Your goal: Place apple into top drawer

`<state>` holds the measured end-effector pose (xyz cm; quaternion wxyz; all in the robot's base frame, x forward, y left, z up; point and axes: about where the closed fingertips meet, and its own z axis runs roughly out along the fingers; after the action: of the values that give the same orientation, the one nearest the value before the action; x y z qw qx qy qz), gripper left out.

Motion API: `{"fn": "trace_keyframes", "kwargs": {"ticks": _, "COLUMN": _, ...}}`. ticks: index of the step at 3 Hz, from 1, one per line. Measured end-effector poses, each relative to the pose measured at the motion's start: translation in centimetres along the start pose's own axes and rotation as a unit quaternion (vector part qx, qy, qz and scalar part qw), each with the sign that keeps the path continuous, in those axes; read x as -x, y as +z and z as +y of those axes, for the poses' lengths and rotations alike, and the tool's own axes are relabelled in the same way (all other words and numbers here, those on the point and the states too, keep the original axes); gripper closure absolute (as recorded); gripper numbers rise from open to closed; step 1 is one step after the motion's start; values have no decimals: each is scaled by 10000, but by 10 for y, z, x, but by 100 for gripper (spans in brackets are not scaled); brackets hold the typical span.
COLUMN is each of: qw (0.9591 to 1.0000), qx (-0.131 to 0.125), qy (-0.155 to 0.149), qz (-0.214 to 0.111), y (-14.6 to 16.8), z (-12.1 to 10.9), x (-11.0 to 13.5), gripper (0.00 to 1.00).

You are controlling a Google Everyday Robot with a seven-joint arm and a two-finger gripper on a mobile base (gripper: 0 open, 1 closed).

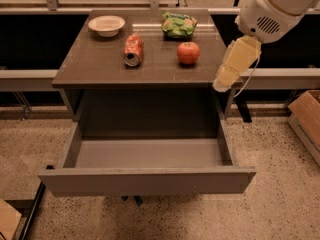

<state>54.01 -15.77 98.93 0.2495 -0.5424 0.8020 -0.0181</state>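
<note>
- Four things lay on the dark cabinet top (95, 66): a white bowl (106, 25) at the back left, a green snack bag (178, 25) at the back right, a crushed red-and-white soda can (133, 50) on its side near the middle, and the apple (188, 53).
- The apple sat upright on the right half of the top, just in front of the snack bag and apart from the soda can on its left. Nothing touched it.
- Below the top, the top drawer (145, 180) stood pulled well out, with its flat front panel nearest the camera and its smooth grey floor showing.
- The gripper (222, 84) hung at the right edge of the cabinet top, slanting down and to the left. Its pale tip was higher than that edge and the drawer's back right corner.
- It was to the right of the apple, near it but apart from it.
- Whether the gripper was spread or pressed together could not be told.
- The white arm housing (272, 11), with a small vent grille, filled the upper right corner above the gripper.
- A cardboard box (307, 115) stood on the speckled floor (280, 204) at the right edge.
</note>
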Motion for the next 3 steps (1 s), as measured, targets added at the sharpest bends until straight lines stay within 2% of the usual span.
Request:
{"fn": "trace_keyframes", "kwargs": {"ticks": 1, "qw": 9996, "qx": 88, "qy": 82, "qz": -238, "y": 8, "z": -15, "x": 8, "gripper": 0}}
{"fn": "trace_keyframes", "kwargs": {"ticks": 2, "qw": 9995, "qx": 98, "qy": 95, "qz": -273, "y": 9, "z": -16, "x": 9, "gripper": 0}}
{"fn": "trace_keyframes", "kwargs": {"ticks": 3, "qw": 9990, "qx": 165, "qy": 314, "qz": -274, "y": 11, "z": -13, "x": 4, "gripper": 0}}
